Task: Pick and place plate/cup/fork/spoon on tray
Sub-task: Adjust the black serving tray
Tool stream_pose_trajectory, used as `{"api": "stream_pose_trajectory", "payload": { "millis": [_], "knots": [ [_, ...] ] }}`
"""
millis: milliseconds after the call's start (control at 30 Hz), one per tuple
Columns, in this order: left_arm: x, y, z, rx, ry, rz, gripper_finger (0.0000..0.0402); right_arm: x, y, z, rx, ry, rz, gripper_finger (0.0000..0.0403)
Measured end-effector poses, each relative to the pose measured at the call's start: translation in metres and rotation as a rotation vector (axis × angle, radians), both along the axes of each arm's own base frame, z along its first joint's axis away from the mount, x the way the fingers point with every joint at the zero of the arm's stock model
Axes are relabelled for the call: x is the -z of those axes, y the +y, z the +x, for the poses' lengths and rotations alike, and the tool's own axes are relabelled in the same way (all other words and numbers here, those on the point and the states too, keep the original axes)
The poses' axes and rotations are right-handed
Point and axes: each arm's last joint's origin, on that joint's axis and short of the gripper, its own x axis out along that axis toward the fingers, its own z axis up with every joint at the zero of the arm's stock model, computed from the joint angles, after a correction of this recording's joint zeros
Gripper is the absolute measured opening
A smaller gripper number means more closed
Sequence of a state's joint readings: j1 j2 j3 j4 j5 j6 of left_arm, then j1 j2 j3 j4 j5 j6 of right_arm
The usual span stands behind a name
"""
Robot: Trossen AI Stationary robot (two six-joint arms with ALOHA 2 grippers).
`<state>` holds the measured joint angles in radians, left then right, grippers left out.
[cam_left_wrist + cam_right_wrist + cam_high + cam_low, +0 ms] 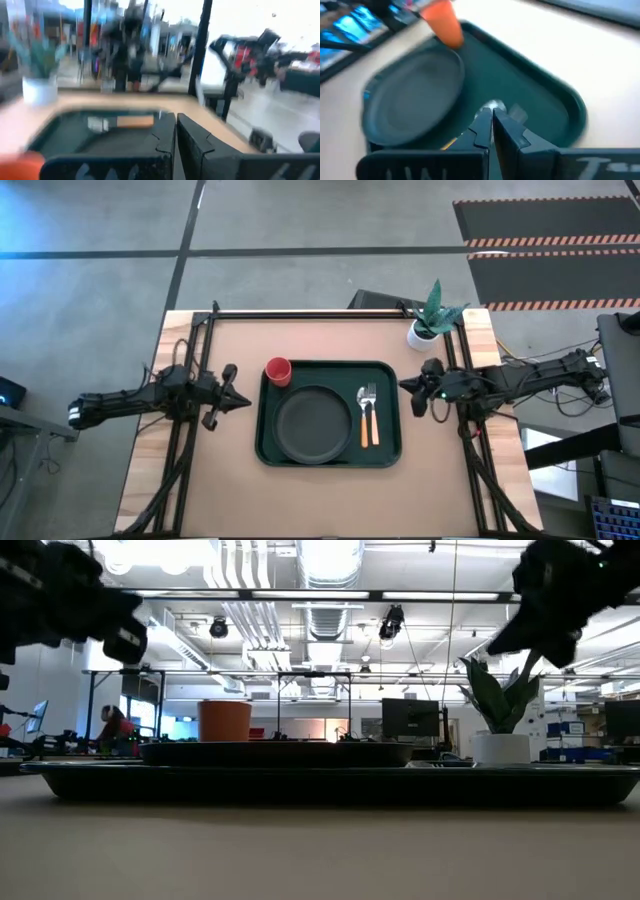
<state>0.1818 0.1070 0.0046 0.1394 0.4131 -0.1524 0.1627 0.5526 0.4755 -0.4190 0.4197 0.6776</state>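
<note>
The tray [329, 452] is the landmark, centred on the surface [200, 490]. On it the plate [313, 425] lies in the middle, with the fork [366, 412] and spoon [373, 420] side by side toward the right arm and the cup [278, 370] at the far corner toward the left arm. Nothing seems left to load. The left gripper [232, 393] and right gripper [410, 388] hang just outside the tray's short edges, jaws closed and empty, probably parked clear. A potted plant [430, 320] stands beyond the tray's far right corner.
</note>
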Motion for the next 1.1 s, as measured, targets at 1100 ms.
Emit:
{"api": "stream_pose_trajectory", "payload": {
  "millis": [1100],
  "knots": [
    [-0.029,0.002,0.022,0.067,0.463,-0.14,0.0,0.009,0.001,0.002,0.063,0.085,0.113,0.0009]
  ]
}}
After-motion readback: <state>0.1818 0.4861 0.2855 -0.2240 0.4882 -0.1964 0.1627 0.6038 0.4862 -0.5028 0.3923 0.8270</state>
